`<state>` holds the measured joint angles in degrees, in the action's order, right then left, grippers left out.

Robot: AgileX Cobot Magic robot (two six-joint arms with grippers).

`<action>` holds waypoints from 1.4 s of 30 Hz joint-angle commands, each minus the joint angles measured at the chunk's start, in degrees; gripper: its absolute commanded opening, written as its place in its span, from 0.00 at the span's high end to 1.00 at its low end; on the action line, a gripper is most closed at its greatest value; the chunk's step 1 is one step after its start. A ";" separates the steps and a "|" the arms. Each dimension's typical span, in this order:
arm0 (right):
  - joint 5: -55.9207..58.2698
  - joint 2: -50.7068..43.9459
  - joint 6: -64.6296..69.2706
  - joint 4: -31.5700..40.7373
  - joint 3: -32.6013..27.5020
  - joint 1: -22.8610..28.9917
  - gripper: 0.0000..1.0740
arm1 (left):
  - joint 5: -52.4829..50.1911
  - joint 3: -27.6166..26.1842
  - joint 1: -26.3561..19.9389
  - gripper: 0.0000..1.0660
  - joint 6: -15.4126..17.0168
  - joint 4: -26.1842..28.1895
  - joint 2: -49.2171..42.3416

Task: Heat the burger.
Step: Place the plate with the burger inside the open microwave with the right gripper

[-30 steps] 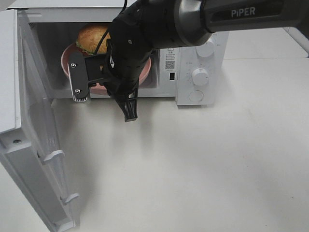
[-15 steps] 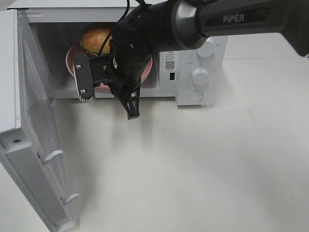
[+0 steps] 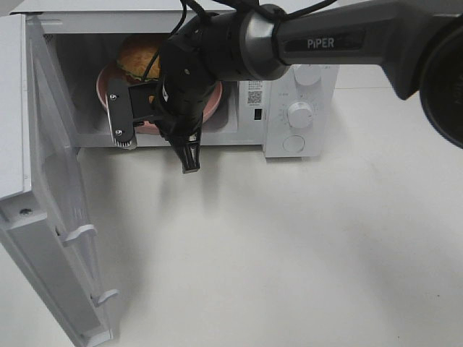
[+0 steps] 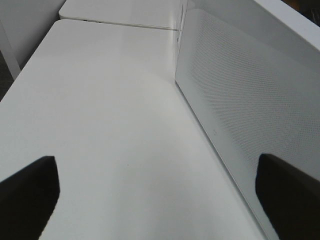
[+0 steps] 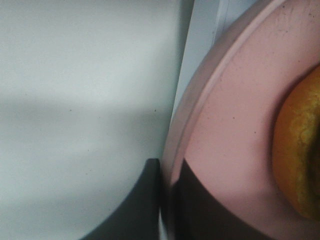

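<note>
This looks like a robotics lab with a kitchen corner staged in it. A white microwave with two dials and a QR sticker stands at the upper middle of the high view. Its door is swung open at the left, and a burger sits on a pink plate inside. The oven rests on a plain white surface, and a black robot arm marked PIPER crosses the top. The left wrist view shows a second white tabletop butted against the first.

A pink plate sits inside the open microwave.
</note>
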<state>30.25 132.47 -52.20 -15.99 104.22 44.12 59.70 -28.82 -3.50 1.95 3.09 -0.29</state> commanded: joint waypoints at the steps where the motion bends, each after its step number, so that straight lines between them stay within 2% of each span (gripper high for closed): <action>1: -1.78 0.29 0.34 -1.89 2.86 -0.23 1.00 | -0.46 0.23 0.29 0.06 0.23 -0.11 -1.32; 19: -0.40 4.93 0.57 -2.12 11.12 -1.60 1.00 | -0.46 0.23 0.29 0.06 0.23 -0.17 -1.32; 33: -0.92 6.02 0.34 -3.50 11.80 -1.60 0.99 | -0.46 0.23 0.29 0.06 0.23 -0.17 -1.32; 38: -0.97 6.02 0.34 -3.61 11.80 -1.60 0.92 | -0.46 0.23 0.29 0.06 0.23 -0.17 -1.32; 40: -0.74 6.02 0.34 -3.55 11.80 -1.60 0.82 | -0.46 0.23 0.29 0.06 0.23 -0.17 -1.32; 42: -0.52 6.02 0.40 -3.55 11.80 -1.60 0.79 | -0.46 0.23 0.29 0.06 0.23 -0.17 -1.32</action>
<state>31.68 139.00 -52.14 -18.45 115.11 42.80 59.64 -28.82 -3.50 1.95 3.09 -0.29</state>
